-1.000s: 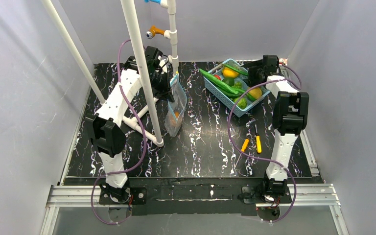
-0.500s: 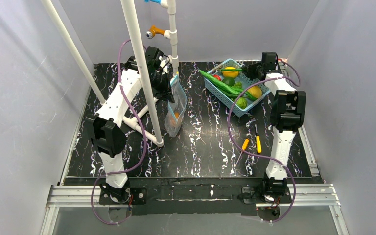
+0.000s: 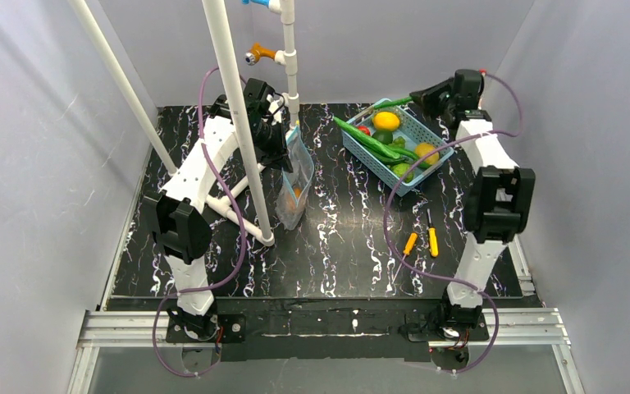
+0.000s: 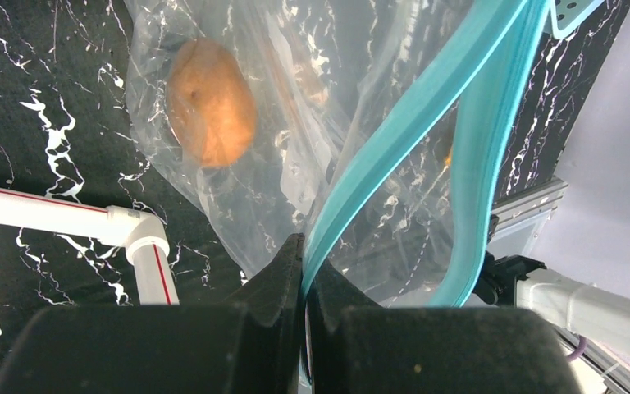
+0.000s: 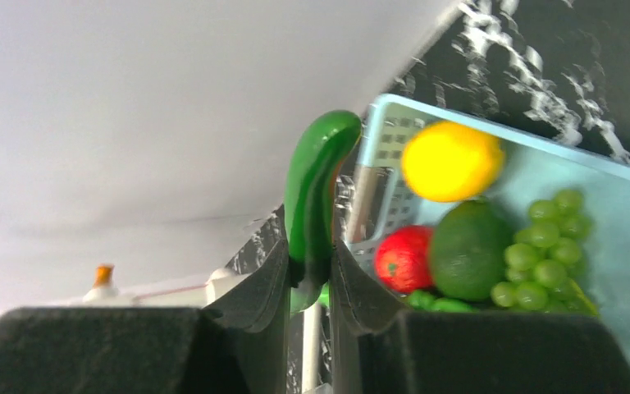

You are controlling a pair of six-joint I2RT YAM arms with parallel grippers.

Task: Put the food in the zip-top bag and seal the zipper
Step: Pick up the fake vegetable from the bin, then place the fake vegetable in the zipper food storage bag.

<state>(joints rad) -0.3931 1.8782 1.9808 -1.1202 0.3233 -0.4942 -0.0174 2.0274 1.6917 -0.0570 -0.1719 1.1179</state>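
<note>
Within the last second the right arm (image 3: 492, 176) had risen from the light-blue basket (image 3: 363, 160) near the far right corner of the table (image 3: 336, 238). The right jaws were clenched on a long green pod (image 5: 316, 180), held above the basket's far rim, clear of the other food. I judged the pick still under way, with the carry to the zip-top bag (image 3: 294, 176) coming later. The left jaws stayed pinching the teal zipper (image 4: 426, 107), holding the bag upright near the far edge, left of the middle. A brown-orange fruit (image 4: 211, 103) lay inside.

White arms (image 3: 203, 158), black joints (image 3: 179, 228) (purple cables (image 3: 384, 209))
</note>
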